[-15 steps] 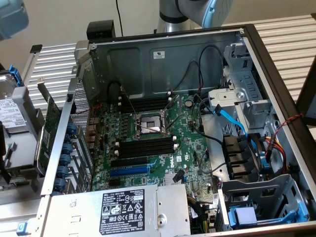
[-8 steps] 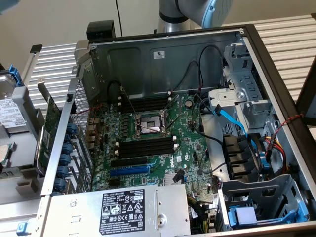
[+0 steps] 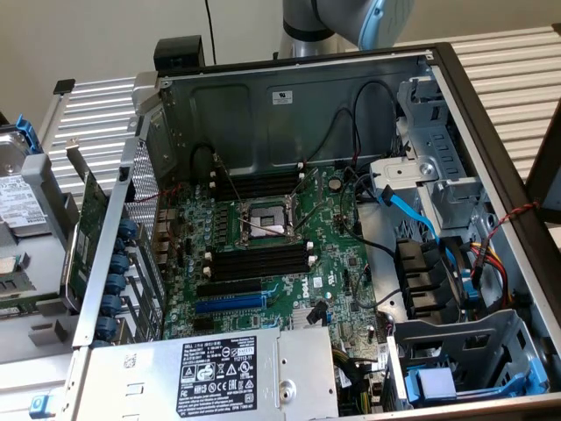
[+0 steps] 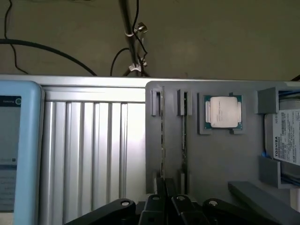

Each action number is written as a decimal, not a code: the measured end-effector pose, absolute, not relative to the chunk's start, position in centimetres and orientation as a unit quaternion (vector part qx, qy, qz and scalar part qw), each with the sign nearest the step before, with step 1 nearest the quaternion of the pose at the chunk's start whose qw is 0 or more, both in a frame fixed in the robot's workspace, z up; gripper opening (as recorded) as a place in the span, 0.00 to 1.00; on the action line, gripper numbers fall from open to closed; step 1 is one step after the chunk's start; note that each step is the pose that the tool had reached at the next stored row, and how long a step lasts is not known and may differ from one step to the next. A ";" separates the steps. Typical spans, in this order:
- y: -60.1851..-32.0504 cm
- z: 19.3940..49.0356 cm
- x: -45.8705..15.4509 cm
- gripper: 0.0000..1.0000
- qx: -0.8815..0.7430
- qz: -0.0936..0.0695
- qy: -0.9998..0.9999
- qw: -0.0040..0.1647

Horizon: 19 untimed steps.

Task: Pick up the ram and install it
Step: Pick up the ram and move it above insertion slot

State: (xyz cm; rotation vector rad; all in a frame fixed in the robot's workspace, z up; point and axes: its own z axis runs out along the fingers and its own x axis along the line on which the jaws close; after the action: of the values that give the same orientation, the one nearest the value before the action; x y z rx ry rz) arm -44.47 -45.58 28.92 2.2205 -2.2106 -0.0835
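Pick-up is the step in hand: the end effector (image 4: pixel 167 196), closed, though whether on a ram stick cannot be told, hangs over the grey tray (image 4: pixel 215 164) at the edge-on ram (image 4: pixel 162 136) near the processor (image 4: pixel 225 111).

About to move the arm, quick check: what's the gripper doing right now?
Gripper: closed, over the gray tray at the end of an edge-on ram stick; whether it grips the stick cannot be told.

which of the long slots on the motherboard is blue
The expansion slot between the lower memory slots and the power supply; it alone is bright blue, the others are black.
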 end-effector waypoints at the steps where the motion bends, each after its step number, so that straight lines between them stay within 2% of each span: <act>1: -45.6 29.4 -44.2 0.12 0.708 -0.027 -0.705 0.004; 19: -45.7 37.5 -39.6 0.12 0.708 -0.027 -0.705 0.003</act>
State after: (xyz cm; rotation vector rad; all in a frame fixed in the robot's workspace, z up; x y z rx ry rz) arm -39.62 -45.74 37.52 2.2208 -2.2110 -0.0841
